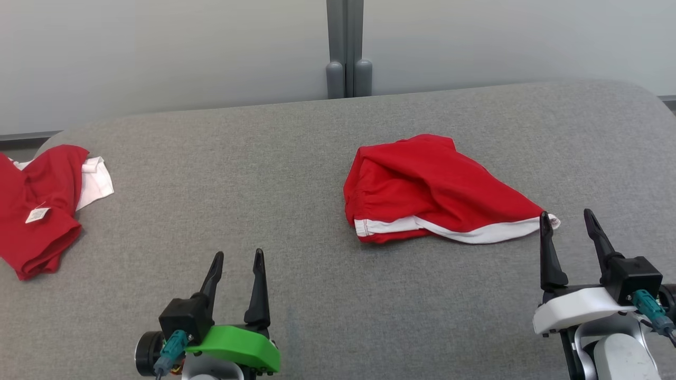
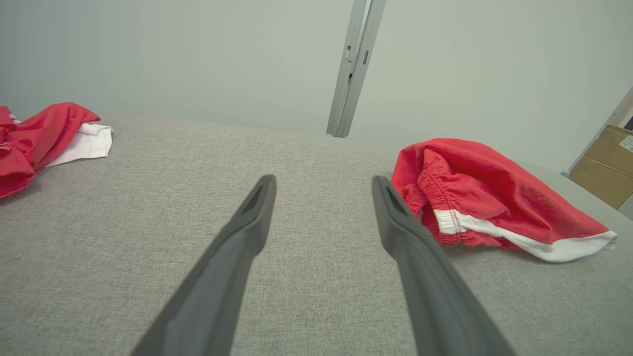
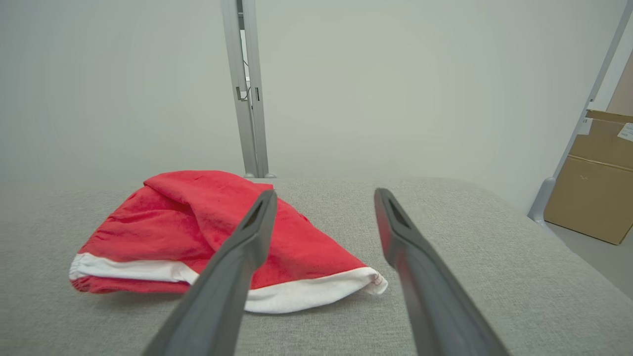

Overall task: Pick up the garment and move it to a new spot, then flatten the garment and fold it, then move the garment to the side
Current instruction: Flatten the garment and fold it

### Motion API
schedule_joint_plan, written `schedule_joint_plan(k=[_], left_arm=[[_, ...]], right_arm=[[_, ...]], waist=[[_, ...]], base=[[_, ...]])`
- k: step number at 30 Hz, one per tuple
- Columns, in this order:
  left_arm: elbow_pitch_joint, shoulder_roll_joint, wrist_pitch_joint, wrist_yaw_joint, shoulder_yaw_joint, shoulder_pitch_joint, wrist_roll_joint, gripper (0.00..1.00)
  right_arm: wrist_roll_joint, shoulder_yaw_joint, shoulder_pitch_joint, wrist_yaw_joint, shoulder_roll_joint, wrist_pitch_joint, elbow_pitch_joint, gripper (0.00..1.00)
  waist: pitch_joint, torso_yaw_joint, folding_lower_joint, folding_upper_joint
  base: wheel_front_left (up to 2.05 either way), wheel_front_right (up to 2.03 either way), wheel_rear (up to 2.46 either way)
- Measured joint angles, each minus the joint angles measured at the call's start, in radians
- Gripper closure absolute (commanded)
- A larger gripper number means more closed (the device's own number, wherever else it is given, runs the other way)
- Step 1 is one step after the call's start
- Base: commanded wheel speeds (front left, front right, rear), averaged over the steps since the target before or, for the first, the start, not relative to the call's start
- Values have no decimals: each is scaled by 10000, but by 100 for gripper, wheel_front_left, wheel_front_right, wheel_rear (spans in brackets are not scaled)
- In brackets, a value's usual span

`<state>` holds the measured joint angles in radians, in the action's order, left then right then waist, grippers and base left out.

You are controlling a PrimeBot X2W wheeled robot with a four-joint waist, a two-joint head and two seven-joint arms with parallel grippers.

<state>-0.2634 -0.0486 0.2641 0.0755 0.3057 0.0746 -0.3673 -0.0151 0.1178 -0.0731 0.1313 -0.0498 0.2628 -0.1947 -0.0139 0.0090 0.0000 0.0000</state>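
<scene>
While the red garment [image 1: 422,184] lies bunched right of centre on the grey table [image 1: 296,158], both our pairs of jaws stand wide apart and hold nothing. Our right jaws hover low at the garment's near right end. One fingertip [image 1: 544,217] is just beside the white-trimmed corner [image 1: 550,221] that points toward them. We cannot tell from the head view whether it touches the cloth. In the right wrist view the same corner lies on the table ahead of the open gap, not clamped in it. We read that placement as deliberate: a thin, single-layered corner is the easiest part of this heap to pinch and draw outward.

Our left jaws sit over bare table, well apart from the garment, their gap aimed past its gathered elastic waistband [image 2: 435,193]. We judge they wait there to take that thicker end once the cloth needs stretching between two holds.

The garment is doubled over itself with a white band [image 1: 401,226] along its near edge, so flattening and folding are not yet done. A second red-and-white garment [image 1: 42,211] with a small label [image 1: 37,214] rests at the table's far left, well apart. That leaves the middle free as working room, and we should keep the two garments from mixing.
</scene>
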Motion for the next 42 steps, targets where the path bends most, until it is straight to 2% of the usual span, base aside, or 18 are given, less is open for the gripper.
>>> schedule_joint_plan(k=[18,22,25,30,35,42], left_arm=[[102,0,0,8,-69,-8,92,0],[-86,0,0,-98,213,258,171,0],[-533,-4,2,-405,821,752,31,0],[-1599,12,-673,-949,2080,1938,-1670,0],[-2558,12,-1363,-1018,2757,2998,-3235,0],[-3616,13,-1471,-1032,3308,4116,-4219,0]], right_arm=[[-270,-293,45,0,2,0,92,0],[-337,-414,-130,0,2,0,157,0],[-378,-525,-322,0,2,0,207,0],[-426,-625,-527,0,2,0,219,0],[-441,-679,-736,0,4,0,234,0],[-441,-550,-878,0,0,0,259,0]], waist=[[-225,93,0,0],[-422,38,0,0],[-614,-50,0,0],[-939,-333,0,0],[-1237,-740,0,0],[-1690,-1314,0,0]], base=[[0,0,0],[0,0,0],[0,0,0],[0,0,0],[0,0,0],[0,0,0]])
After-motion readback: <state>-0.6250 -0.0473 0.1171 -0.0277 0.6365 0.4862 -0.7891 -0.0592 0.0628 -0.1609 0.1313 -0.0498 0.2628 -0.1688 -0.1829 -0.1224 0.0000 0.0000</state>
